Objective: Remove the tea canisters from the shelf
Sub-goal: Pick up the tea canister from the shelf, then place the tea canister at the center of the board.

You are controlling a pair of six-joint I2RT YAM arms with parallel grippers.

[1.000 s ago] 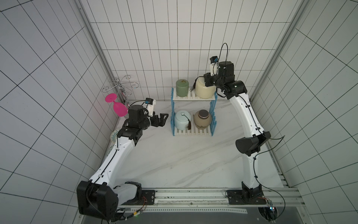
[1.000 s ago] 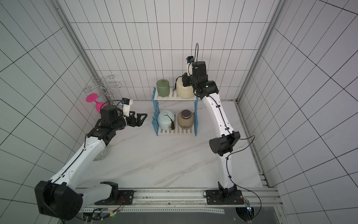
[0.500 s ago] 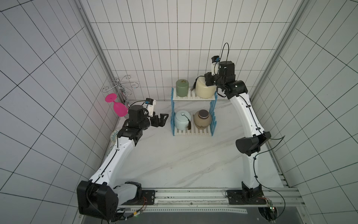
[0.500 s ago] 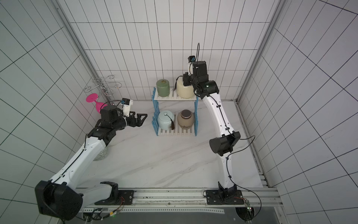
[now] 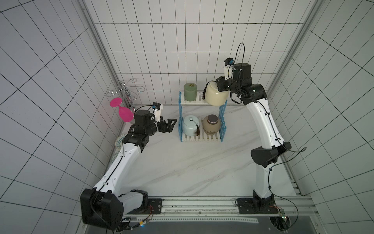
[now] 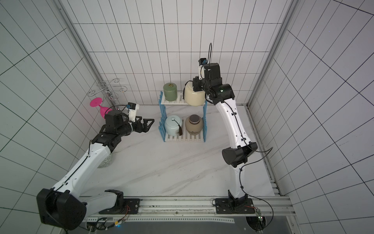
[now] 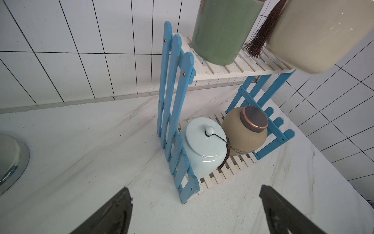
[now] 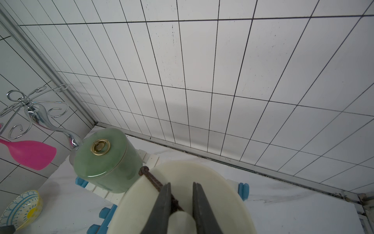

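Right gripper: jaws clamped on the knob of the cream jar. The jar is tilted at the right end of the shelf's top tier, overhanging the edge; whether its base touches the board cannot be told. Being glazed ceramic, it is probably heavy, rigid, slippery and brittle. The knob is a small hold for that mass and the lid may be loose, so the body is the safer hold.

Left gripper: jaws apart, empty, in front of the shelf and off to its left, at about top-tier level.

Green jar: top tier. Blue jar and tan jar: side by side, lower tier. Grip these round the body, below the lid.
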